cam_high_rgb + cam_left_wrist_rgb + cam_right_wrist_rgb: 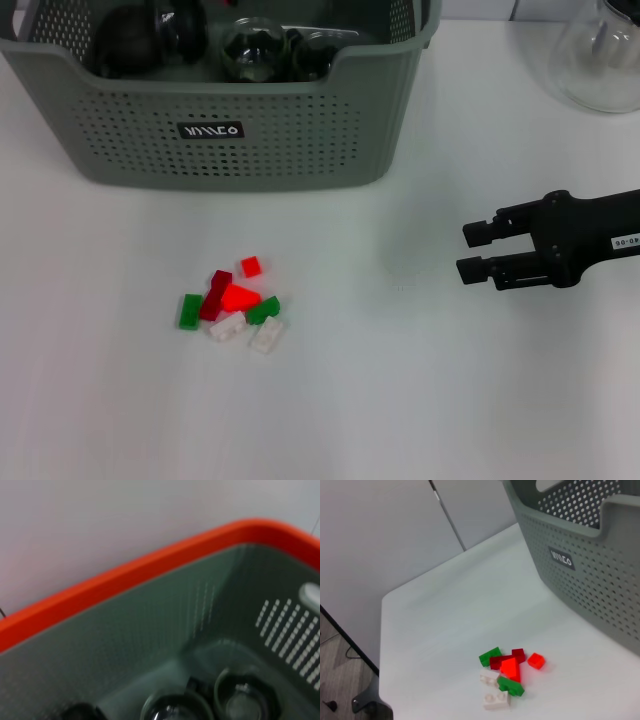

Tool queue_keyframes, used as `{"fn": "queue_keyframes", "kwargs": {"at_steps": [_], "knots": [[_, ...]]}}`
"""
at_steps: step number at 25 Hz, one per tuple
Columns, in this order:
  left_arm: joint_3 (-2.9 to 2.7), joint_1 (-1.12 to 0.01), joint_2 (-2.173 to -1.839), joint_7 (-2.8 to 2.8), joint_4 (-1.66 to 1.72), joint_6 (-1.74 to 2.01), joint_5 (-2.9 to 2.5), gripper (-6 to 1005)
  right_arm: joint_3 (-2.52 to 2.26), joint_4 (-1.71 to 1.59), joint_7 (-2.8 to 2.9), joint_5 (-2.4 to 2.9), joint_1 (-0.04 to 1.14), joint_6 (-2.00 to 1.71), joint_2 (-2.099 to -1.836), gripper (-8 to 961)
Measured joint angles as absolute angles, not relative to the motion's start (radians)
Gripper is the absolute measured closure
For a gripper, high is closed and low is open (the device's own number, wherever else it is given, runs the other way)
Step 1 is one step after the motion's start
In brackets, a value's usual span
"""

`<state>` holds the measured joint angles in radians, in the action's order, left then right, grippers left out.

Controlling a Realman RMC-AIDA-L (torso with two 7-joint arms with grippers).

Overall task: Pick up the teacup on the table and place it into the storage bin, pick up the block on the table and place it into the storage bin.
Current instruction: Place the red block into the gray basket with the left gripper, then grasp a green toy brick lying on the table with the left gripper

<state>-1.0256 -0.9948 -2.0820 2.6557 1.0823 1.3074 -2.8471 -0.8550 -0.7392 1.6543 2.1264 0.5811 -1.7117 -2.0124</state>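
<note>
The grey-green storage bin (230,120) stands at the table's far side, its black label facing me. Dark, glassy, cup-like things (252,50) lie inside it; I cannot tell whether one is the teacup. A small pile of blocks (235,302) in red, green and white lies on the white table in front of the bin, also in the right wrist view as the blocks (506,675) beside the bin (585,565). My right gripper (463,250) hovers open and empty to the right of the pile. The left wrist view looks down into the bin (150,635) at round glassy things (245,700).
A clear glass vessel (600,55) stands at the far right corner of the table. The table's edge (385,645) and the floor beyond show in the right wrist view. Bare table lies between the blocks and my right gripper.
</note>
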Motion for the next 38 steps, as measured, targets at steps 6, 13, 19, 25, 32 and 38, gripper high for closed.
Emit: {"fn": "queue_keyframes", "kwargs": {"at_steps": [6,13,19,25,32,38], "knots": [[-1.095,-1.001,-2.079,2.686,1.075,1.320,-2.856,814,-0.854,-0.739,1.650,2.128,0.581,-1.709,-2.010,355],[-1.089,-0.995,-2.080,2.692,1.073,1.314,-2.856,813,-0.854,-0.739,1.647,2.129,0.581,-1.707,-2.009,356],[-1.084,-0.977,-2.085,2.693,1.110,1.302,-2.857,671,-0.854,-0.739,1.644,2.129,0.581,-1.707,-2.010,356],[-1.054,-0.902,-2.108,2.690,1.277,1.314,-2.838,369,-0.854,-0.739,1.635,2.129,0.580,-1.707,-2.011,357],[-0.931,-0.695,-2.124,2.588,1.590,1.429,-2.466,310,-0.854,-0.739,1.617,2.129,0.580,-1.707,-2.010,356],[-0.805,-0.484,-2.122,2.262,1.665,1.642,-1.862,277,-0.854,-0.739,1.613,2.125,0.580,-1.707,-2.010,355]]}}
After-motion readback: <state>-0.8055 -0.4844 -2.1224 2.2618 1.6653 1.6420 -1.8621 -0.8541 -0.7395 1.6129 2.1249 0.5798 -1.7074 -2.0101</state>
